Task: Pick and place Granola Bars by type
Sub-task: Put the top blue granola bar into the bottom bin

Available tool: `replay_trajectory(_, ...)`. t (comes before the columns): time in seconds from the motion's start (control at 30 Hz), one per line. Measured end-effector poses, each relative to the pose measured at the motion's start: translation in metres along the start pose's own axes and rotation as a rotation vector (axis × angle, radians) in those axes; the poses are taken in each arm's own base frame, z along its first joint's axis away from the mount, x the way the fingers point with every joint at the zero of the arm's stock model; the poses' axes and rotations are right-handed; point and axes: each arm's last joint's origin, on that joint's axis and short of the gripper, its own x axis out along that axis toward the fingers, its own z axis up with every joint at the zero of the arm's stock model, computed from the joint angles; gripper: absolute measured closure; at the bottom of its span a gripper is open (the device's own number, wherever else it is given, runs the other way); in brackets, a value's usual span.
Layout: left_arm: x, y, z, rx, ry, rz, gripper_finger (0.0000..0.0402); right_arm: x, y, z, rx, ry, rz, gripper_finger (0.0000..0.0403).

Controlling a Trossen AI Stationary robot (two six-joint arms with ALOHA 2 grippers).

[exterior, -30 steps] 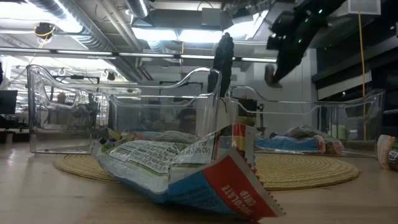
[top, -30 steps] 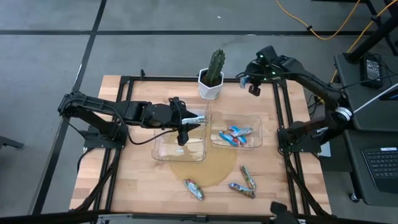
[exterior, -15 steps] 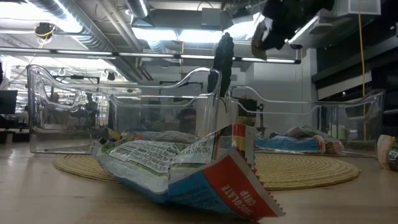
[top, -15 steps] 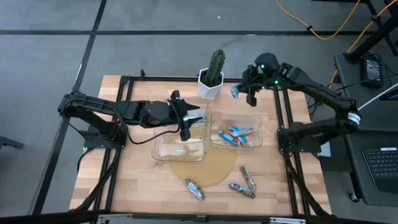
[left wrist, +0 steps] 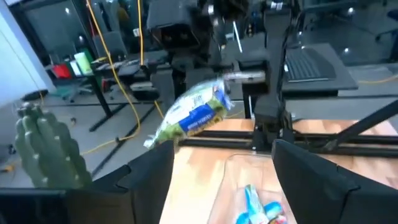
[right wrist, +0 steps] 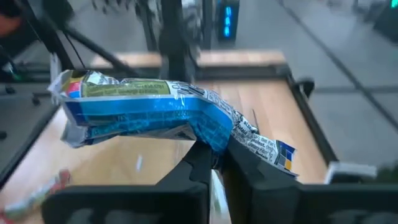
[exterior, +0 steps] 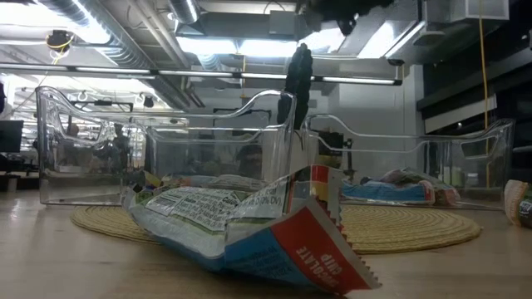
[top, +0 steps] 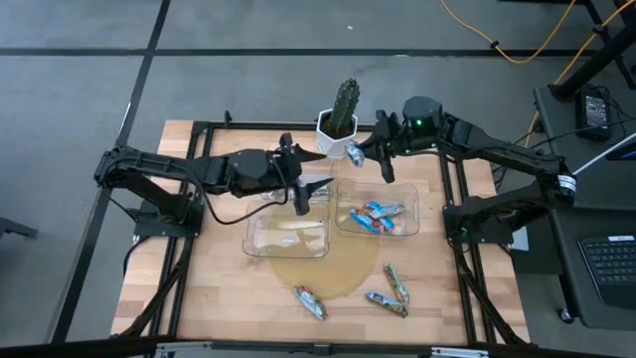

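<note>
R claw (top: 364, 151) swung w/ bar (top: 355, 152) clamped, now by cactus (top: 345, 102) | L claw (top: 310, 189) open, over bin (top: 260, 239)

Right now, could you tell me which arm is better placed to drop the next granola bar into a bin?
The right arm. Its claw is already shut on a blue-and-green granola bar, held in the air beside the cactus pot near the bins. The left claw hangs open over the left bin, holding nothing.

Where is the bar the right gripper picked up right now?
High view: the bar hangs pinched in the right gripper, beside the cactus pot, above the back edge of the right bin.
</note>
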Motion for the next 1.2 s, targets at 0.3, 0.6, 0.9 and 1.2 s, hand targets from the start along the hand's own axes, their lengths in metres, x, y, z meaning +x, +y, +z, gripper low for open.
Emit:
replay_trajectory(0.3,0.018,-0.005,-0.001,0.113,-0.078,0.044,0.0135,0.007,0.010,0.007,0.013,-0.055,-0.004,0.0374)
replay_trajectory(0.6,0.036,-0.006,-0.007,0.109,-0.112,0.056,0.0139,0.023,0.017,0.009,0.038,-0.086,0.039,0.0374)
replay_trajectory(0.9,0.037,-0.003,-0.005,0.093,-0.125,0.074,0.0165,0.030,0.021,0.009,0.032,-0.087,0.050,0.0371)
replay_trajectory(1.2,0.037,-0.003,-0.004,0.084,-0.131,0.060,0.0309,0.030,0.021,0.009,0.027,-0.094,0.056,0.0371)
